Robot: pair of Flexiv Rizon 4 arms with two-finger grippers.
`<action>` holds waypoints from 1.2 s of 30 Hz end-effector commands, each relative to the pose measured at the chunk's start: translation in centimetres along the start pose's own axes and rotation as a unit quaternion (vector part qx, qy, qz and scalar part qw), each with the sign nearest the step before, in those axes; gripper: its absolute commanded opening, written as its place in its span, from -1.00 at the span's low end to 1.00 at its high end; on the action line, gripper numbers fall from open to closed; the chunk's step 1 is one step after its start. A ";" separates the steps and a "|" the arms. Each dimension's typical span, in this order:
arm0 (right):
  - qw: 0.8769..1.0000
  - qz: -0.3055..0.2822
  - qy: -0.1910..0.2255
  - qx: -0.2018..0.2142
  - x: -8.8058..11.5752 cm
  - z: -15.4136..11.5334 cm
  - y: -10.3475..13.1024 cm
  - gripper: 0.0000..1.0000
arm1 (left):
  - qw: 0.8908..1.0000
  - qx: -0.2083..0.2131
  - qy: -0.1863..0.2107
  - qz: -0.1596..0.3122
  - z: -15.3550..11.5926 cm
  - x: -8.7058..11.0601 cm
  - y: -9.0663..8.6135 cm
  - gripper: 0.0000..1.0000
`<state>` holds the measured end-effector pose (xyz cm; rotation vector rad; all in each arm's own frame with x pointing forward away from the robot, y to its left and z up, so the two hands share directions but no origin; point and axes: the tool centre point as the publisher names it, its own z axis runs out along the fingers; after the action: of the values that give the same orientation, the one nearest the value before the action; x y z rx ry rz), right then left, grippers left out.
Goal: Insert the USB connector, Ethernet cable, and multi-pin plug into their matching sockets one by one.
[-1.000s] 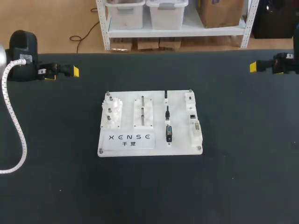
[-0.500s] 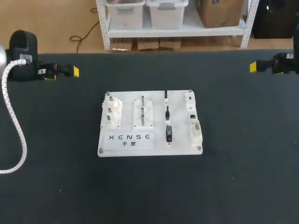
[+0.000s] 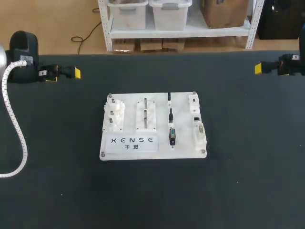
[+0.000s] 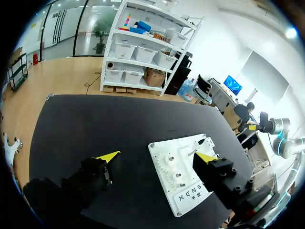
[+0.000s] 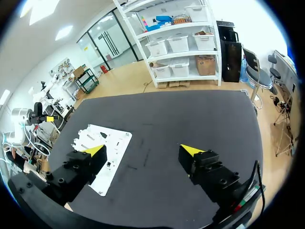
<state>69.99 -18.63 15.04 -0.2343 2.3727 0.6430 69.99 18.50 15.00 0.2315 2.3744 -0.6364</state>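
The left gripper sits far left, fingers spread, empty. On the white board lie the USB connector, Ethernet cable and multi-pin plug, beside the sockets. They are probably light, rigid and slick (pinch each housing's sides). The right gripper, far right, is likewise spread.

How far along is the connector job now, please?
Nothing looks done: the connectors lie on the white board, beside the sockets, not inserted. Nothing is in hand: left gripper and right gripper sit open, empty, far from the board. All three insertions remain.
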 end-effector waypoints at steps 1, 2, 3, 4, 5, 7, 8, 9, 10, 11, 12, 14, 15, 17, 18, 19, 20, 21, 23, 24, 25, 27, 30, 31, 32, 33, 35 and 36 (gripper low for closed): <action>1.000 0.000 0.000 0.000 0.0 0.0 0.0 1.00 | 1.000 0.000 0.000 0.000 0.0 0.0 0.0 1.00; 1.000 0.000 0.000 0.000 0.0 0.0 0.0 1.00 | 1.000 0.000 0.000 0.000 0.0 0.0 0.0 1.00; 1.000 0.000 0.000 0.000 0.0 0.0 0.0 1.00 | 1.000 0.000 0.000 0.000 0.0 0.0 0.0 1.00; 1.000 0.000 0.000 0.000 0.0 0.0 0.0 1.00 | 1.000 0.000 0.000 0.000 0.0 0.0 0.0 1.00; 1.000 0.000 0.000 0.000 0.0 0.0 0.0 1.00 | 1.000 0.000 0.000 0.000 0.0 0.0 0.0 1.00; 1.000 0.000 0.000 0.000 0.0 0.0 0.0 1.00 | 1.000 0.000 0.000 0.000 0.0 0.0 0.0 1.00; 1.000 0.000 0.000 0.000 0.0 0.0 0.0 1.00 | 1.000 0.000 0.000 0.000 0.0 0.0 0.0 1.00; 1.000 0.000 0.000 0.000 0.0 0.0 0.0 1.00 | 1.000 0.000 0.000 0.000 0.0 0.0 0.0 1.00; 1.000 0.000 0.000 0.000 0.0 0.0 0.0 1.00 | 1.000 0.000 0.000 0.000 0.0 0.0 0.0 1.00; 1.000 0.000 0.000 0.000 0.0 0.0 0.0 1.00 | 1.000 0.000 0.000 0.000 0.0 0.0 0.0 1.00; 1.000 0.000 0.000 0.000 0.0 0.0 0.0 1.00 | 1.000 0.000 0.000 0.000 0.0 0.0 0.0 1.00; 1.000 0.000 0.000 0.000 0.0 0.0 0.0 1.00 | 1.000 0.000 0.000 0.000 0.0 0.0 0.0 1.00; 1.000 0.000 0.000 0.000 0.0 0.0 0.0 1.00 | 1.000 0.000 0.000 0.000 0.0 0.0 0.0 1.00; 1.000 0.000 0.000 0.000 0.0 0.0 0.0 1.00 | 1.000 0.000 0.000 0.000 0.0 0.0 0.0 1.00; 1.000 0.000 0.000 0.000 0.0 0.0 0.0 1.00 | 1.000 0.000 0.000 0.000 0.0 0.0 0.0 1.00; 1.000 0.000 0.000 0.000 0.0 0.0 0.0 1.00 | 1.000 0.000 0.000 0.000 0.0 0.0 0.0 1.00; 1.000 0.000 0.000 0.000 0.0 0.0 0.0 1.00 | 1.000 0.000 0.000 0.000 0.0 0.0 0.0 1.00; 1.000 0.000 0.000 0.000 0.0 0.0 0.0 1.00 | 1.000 0.000 0.000 0.000 0.0 0.0 0.0 1.00; 1.000 0.000 0.000 0.000 0.0 0.0 0.0 1.00 | 1.000 0.000 0.000 0.000 0.0 0.0 0.0 1.00; 1.000 0.000 0.000 0.000 0.0 0.0 0.0 1.00 | 1.000 0.000 0.000 0.000 0.0 0.0 0.0 1.00; 1.000 0.000 0.000 0.000 0.0 0.0 0.0 1.00 | 1.000 0.000 0.000 0.000 0.0 0.0 0.0 1.00; 1.000 0.000 0.000 0.000 0.0 0.0 0.0 1.00 | 1.000 0.000 0.000 0.000 0.0 0.0 0.0 1.00; 1.000 0.000 0.000 0.000 0.0 0.0 0.0 1.00 | 1.000 0.000 0.000 0.000 0.0 0.0 0.0 1.00; 1.000 0.000 0.000 0.000 0.0 0.0 0.0 1.00 | 1.000 0.000 0.000 0.000 0.0 0.0 0.0 1.00; 1.000 0.000 0.000 0.000 0.0 0.0 0.0 1.00 | 1.000 0.000 0.000 0.000 0.0 0.0 0.0 1.00; 1.000 0.000 0.000 0.000 0.0 0.0 0.0 1.00 | 1.000 0.000 0.000 0.000 0.0 0.0 0.0 1.00; 1.000 -0.008 0.001 0.015 -0.1 0.3 0.4 1.00 | 1.000 0.000 0.000 0.000 0.0 0.0 0.0 1.00; 1.000 -0.011 0.007 0.027 -0.2 0.7 0.9 1.00 | 1.000 0.000 0.000 0.000 0.0 0.0 0.0 1.00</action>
<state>69.99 -18.52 15.03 -0.2559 2.3707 0.6343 70.00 18.50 14.99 0.2314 2.3745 -0.6363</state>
